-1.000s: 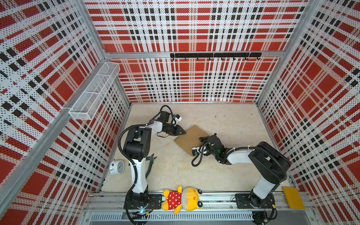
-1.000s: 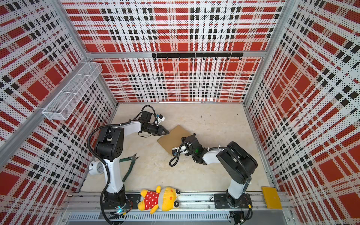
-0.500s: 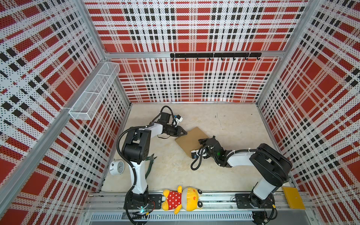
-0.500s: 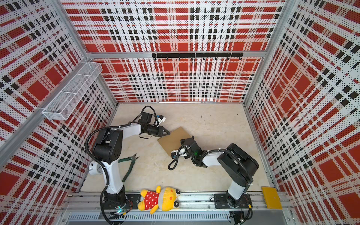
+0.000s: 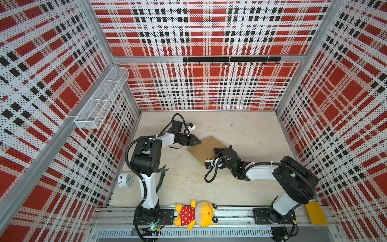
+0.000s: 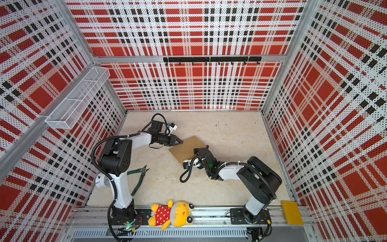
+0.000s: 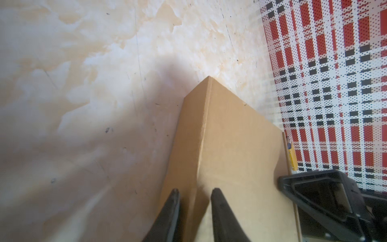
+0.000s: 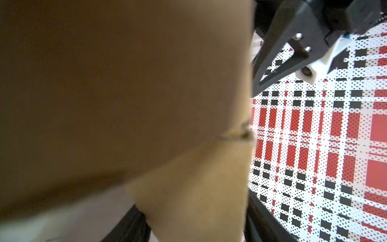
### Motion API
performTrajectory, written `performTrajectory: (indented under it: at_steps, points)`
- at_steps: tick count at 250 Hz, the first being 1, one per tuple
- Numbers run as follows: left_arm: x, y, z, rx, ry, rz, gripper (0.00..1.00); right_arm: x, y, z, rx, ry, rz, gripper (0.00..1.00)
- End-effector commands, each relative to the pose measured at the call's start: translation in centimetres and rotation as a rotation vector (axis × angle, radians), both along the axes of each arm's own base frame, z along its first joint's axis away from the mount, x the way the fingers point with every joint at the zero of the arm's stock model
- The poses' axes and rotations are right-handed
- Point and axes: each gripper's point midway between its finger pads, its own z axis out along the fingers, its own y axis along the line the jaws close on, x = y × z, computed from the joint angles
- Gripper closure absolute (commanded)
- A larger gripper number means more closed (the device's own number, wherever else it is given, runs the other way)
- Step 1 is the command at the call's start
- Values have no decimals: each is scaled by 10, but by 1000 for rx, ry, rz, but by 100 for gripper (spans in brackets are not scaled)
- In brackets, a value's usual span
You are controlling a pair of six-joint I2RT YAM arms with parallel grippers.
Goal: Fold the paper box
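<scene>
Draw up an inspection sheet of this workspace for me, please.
Surface: beige marbled tabletop, a few dark specks.
Job's things: paper box, brown, lying between both grippers.
Clutter: alarm clock, green-handled pliers, plush toy, yellow plate.
Grippers: left gripper astride the box's edge, right gripper at the opposite side; grip unclear.
Cables: black cable loop hanging off the right wrist.
Surroundings: plaid walls, wire basket, hook rail.

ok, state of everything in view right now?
paper box: partly folded, an end flap not yet closed.
left gripper: jaws slightly apart at the box's edge, grip unclear.
right gripper: over the box, jaws over half open, any motion unclear.
pliers: lying flat, handles spread.
alarm clock: lying face up.
plush toy: lying across the front rail.
</scene>
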Motion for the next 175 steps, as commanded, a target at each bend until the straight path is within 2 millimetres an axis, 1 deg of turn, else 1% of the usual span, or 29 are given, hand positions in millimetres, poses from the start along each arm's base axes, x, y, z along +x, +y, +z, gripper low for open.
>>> performTrajectory:
  at_steps: [1,21,38,52,69,122,155,175]
  points:
    - [-20,-15,24,-107,65,-59,69,13,26,68,218,-116,9,38]
    - [-19,-14,30,-131,57,-48,66,12,29,69,254,-84,17,40]
    - [-19,-13,33,-136,49,-49,59,12,32,69,286,-53,16,40]
    - [-17,-11,42,-140,31,-44,55,12,34,70,312,-22,13,40]
    - [-14,-6,53,-151,-1,-36,53,11,33,71,354,19,12,40]
    - [1,21,72,-188,-20,51,50,9,26,68,476,143,-22,43]
    - [8,33,79,-198,-37,87,45,9,23,75,579,192,-35,46]
    - [12,42,94,-205,-71,102,43,8,22,80,643,229,-42,46]
